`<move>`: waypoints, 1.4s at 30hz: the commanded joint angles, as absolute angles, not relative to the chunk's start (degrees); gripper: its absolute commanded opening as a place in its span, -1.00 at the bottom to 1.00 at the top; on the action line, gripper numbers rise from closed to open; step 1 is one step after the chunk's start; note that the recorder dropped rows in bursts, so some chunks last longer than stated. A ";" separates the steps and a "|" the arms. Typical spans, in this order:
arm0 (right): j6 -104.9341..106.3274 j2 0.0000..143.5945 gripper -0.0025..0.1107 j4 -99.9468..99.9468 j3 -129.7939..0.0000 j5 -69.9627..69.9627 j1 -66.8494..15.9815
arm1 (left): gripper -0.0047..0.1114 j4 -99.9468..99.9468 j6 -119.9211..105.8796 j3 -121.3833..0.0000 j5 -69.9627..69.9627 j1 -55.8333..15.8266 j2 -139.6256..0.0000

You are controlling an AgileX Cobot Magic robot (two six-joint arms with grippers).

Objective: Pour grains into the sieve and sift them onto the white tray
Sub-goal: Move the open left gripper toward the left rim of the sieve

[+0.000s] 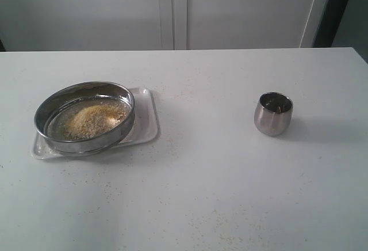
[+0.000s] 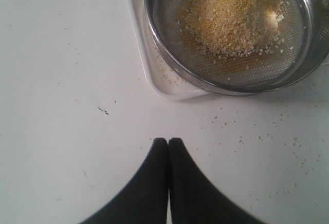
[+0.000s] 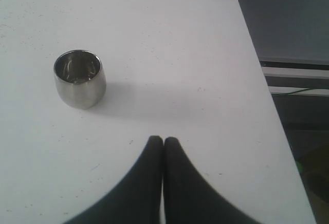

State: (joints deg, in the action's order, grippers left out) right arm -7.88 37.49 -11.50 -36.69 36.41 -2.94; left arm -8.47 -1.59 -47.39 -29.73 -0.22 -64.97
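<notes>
While sitting on the tray, sieve: holding grains — needing a rim grip, level shaking.
Left gripper, right gripper: jaws touching, gripping nothing.

The left gripper shows 2 matte black fingers with a smooth surface. Each widens from a narrow rounded tip into a broad base, the inner edge straight and the outer edge sweeping outward in a curve. The right gripper has 2 fingers of the same black, horn-like taper and rounded tips.
</notes>
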 commanded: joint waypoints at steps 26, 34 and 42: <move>-8.20 37.20 -0.96 -11.50 -36.42 36.25 -2.64 | -0.92 -10.02 1.22 -69.80 -38.21 -0.13 -93.82; -8.20 37.20 -0.96 -11.50 -36.42 36.25 -2.64 | -0.92 -9.24 2.79 -75.50 -39.97 -0.13 -100.13; -7.77 37.20 -0.96 -11.50 -36.42 36.25 -2.64 | -0.64 -8.89 2.79 -80.13 -40.21 -0.13 -106.81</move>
State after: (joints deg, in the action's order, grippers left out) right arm -7.88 37.49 -11.50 -36.69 36.41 -2.94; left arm -8.99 2.46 -79.26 -39.05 -0.22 -105.67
